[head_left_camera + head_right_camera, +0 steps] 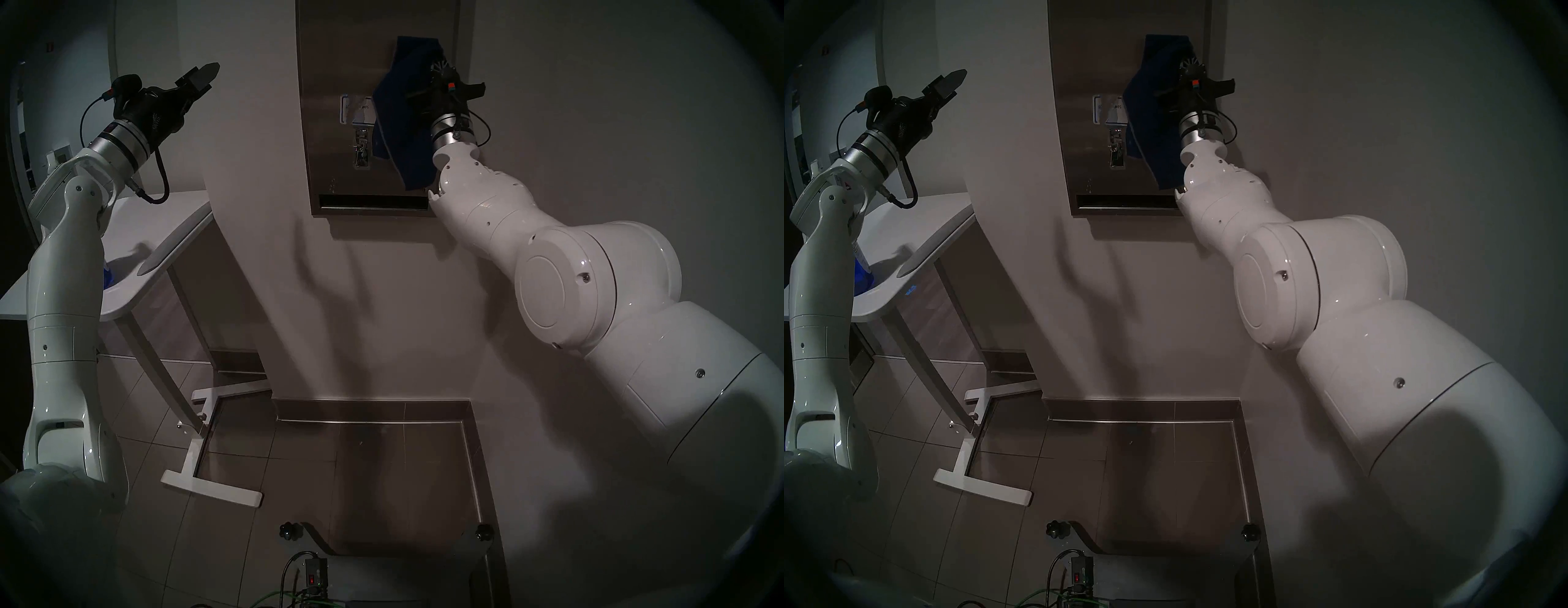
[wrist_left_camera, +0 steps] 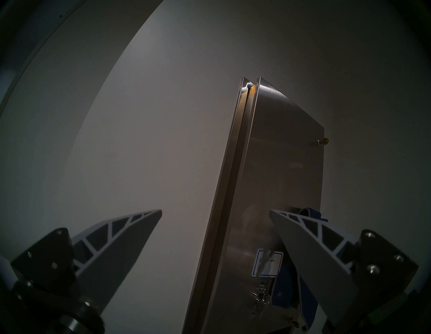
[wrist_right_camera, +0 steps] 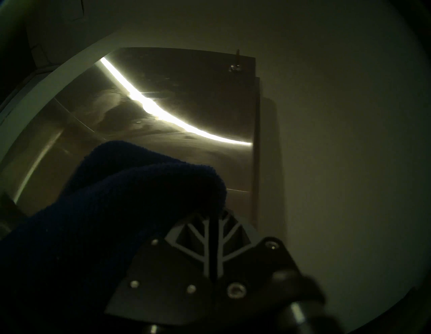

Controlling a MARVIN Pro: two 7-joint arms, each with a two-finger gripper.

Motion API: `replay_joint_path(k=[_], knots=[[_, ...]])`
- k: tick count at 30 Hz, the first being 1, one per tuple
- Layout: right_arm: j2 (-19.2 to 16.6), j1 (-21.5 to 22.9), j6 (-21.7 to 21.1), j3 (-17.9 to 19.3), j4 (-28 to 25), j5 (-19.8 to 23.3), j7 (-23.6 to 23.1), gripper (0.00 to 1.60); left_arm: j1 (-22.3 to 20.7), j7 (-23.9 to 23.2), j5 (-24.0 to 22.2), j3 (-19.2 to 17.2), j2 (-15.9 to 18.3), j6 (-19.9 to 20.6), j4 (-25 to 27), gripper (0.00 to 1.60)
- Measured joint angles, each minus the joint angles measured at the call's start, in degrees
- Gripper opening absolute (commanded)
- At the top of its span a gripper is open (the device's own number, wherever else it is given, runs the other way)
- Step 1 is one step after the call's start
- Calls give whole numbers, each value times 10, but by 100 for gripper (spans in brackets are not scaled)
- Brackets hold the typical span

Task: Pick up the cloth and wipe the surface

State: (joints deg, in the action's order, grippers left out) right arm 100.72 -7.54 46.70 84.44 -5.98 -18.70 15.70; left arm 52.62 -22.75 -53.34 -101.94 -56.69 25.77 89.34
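Right gripper [image 3: 213,233] clamped on navy cloth [image 3: 112,210] against steel dispenser front [image 3: 186,112], a bright glare streak seen only from that wrist; left gripper [image 2: 215,224] spread wide, empty, beside the wall; blue-bordered label [image 2: 267,263] half hidden, lettering unreadable.

Dim off-white wall [image 1: 551,127], grey tiled floor [image 1: 263,458], white table [image 1: 169,229]
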Motion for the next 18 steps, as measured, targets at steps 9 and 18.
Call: replay_joint_path(k=[9, 18], knots=[[31, -7, 13, -1, 7, 11, -58, 0, -32, -18, -5, 35, 0, -14, -37, 160], [59, -3, 27, 9, 4, 30, -114, 0, -65, -40, -18, 67, -14, -18, -75, 160]])
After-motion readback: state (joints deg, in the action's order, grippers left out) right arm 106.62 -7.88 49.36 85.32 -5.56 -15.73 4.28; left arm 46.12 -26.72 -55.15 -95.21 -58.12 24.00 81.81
